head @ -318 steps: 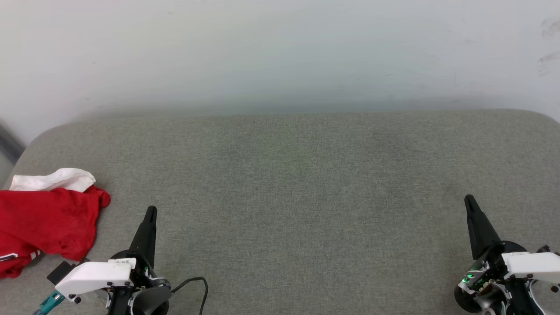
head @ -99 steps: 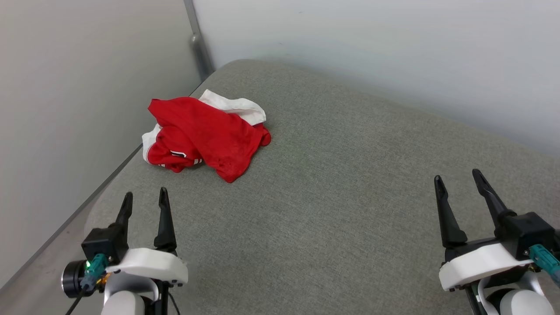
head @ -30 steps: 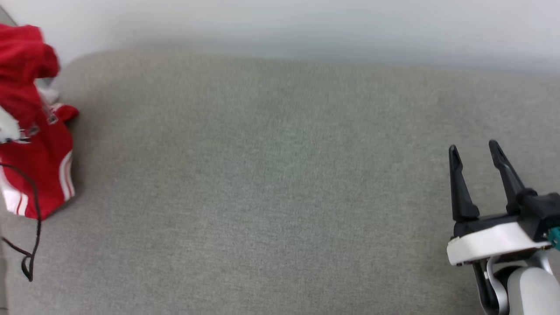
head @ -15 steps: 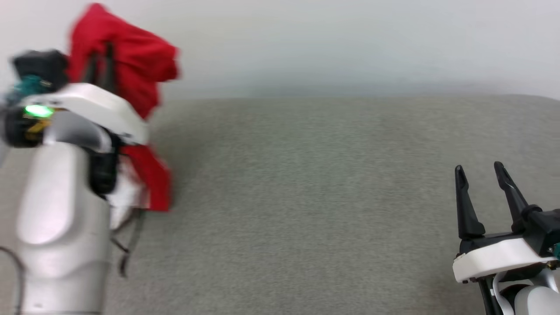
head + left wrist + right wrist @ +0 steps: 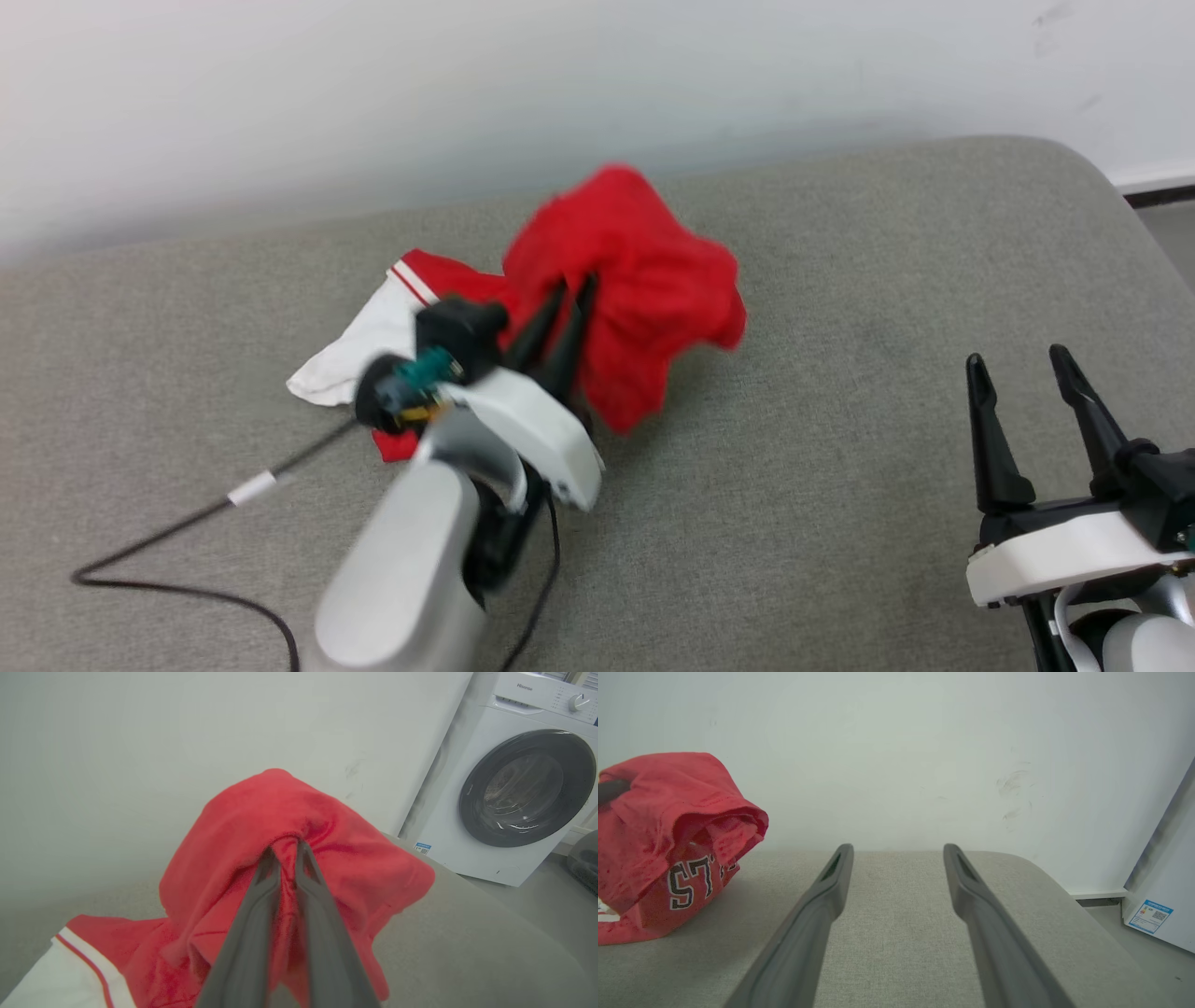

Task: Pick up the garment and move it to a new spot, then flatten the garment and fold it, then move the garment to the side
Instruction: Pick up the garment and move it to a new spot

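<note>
**Head view: left tool (image 5: pixel 575 283) clamped on garment (image 5: pixel 653 271)**

Your left tool pinched the garment's red cloth, bunched and partly lifted near the middle of the grey cushion (image 5: pixel 840 280), its white sleeve (image 5: pixel 364 345) lying on it. Your right tool (image 5: pixel 1016 357) stood wide, well apart.

The crumpled red-and-white jersey T-shirt (image 5: pixel 653 271), earlier lying at the left end of the grey cushion (image 5: pixel 840 485), now hangs mid-cushion, pinched by the left gripper (image 5: pixel 575 282).

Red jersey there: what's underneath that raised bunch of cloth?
Under the raised fold of the red jersey, black white-outlined lettering shows on a lower layer lying on the grey cushion. The left tool pinches the cloth, tips wrapped. Cushion beneath the heap is covered.
</note>
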`<state>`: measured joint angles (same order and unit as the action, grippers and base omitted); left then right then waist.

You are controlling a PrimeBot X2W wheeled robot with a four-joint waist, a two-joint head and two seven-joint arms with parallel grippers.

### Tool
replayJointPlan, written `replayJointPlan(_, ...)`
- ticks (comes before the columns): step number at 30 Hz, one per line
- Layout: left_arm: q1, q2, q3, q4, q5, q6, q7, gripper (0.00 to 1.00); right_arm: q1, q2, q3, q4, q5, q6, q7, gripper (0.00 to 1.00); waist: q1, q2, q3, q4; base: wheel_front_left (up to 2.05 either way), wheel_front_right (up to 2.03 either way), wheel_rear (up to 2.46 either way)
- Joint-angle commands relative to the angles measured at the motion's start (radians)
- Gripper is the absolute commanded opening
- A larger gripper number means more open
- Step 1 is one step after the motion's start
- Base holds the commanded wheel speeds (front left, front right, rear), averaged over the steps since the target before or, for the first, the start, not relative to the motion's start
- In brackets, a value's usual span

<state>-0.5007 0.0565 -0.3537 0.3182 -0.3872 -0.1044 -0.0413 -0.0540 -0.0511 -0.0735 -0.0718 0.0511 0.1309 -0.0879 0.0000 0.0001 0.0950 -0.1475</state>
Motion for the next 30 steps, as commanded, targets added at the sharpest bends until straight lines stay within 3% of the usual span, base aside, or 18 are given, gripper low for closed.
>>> replayJointPlan(1,0.044,-0.001,-0.04,-0.008,0.001,0.01,0.0,0.0,-0.009,0.001,-0.003,-0.002,-0.002,0.0,-0.007,1.0,0.0,-0.0001,0.033,-0.014,0.0,0.0,0.0)
replayJointPlan(6,0.158,-0.004,-0.138,0.009,0.0,0.036,0.009,0.0,-0.031,0.001,0.005,0.007,0.006,0.0,-0.018,1.0,0.0,-0.0001,0.075,-0.004,0.0,0.0,0.0)
replayJointPlan(11,0.243,-0.005,-0.206,0.034,-0.001,0.033,0.006,0.0,-0.044,0.001,0.012,0.024,0.008,0.0,-0.028,1.0,0.0,-0.0001,0.085,0.021,0.0,0.0,0.0)
replayJointPlan(12,0.254,-0.005,-0.217,0.03,-0.003,0.029,-0.005,0.12,-0.044,0.001,0.013,0.028,0.008,0.0,-0.027,1.0,0.0,-0.0001,0.081,0.026,0.0,0.0,0.0)
replayJointPlan(14,0.267,-0.006,-0.236,0.018,0.007,0.028,-0.032,0.84,-0.042,0.001,0.012,0.03,0.005,0.0,-0.029,1.0,0.0,-0.0001,0.07,0.039,0.0,0.0,0.0)
replayJointPlan(15,0.271,-0.005,-0.239,0.01,0.009,0.031,-0.05,1.0,-0.04,0.001,0.01,0.032,0.005,0.0,-0.029,1.0,0.0,-0.0001,0.062,0.046,0.0,0.0,0.0)
replayJointPlan(23,0.244,0.0,-0.222,-0.059,0.041,0.071,-0.156,1.0,-0.004,0.001,0.001,0.037,-0.003,0.0,-0.018,1.0,0.0,-0.0001,-0.006,0.096,0.0,0.0,0.0)
replayJointPlan(30,0.24,0.042,-0.112,-0.111,0.039,0.16,-0.196,1.0,0.041,0.001,-0.016,0.021,-0.004,0.0,0.002,1.0,0.0,-0.0001,-0.067,0.134,0.0,0.0,0.0)
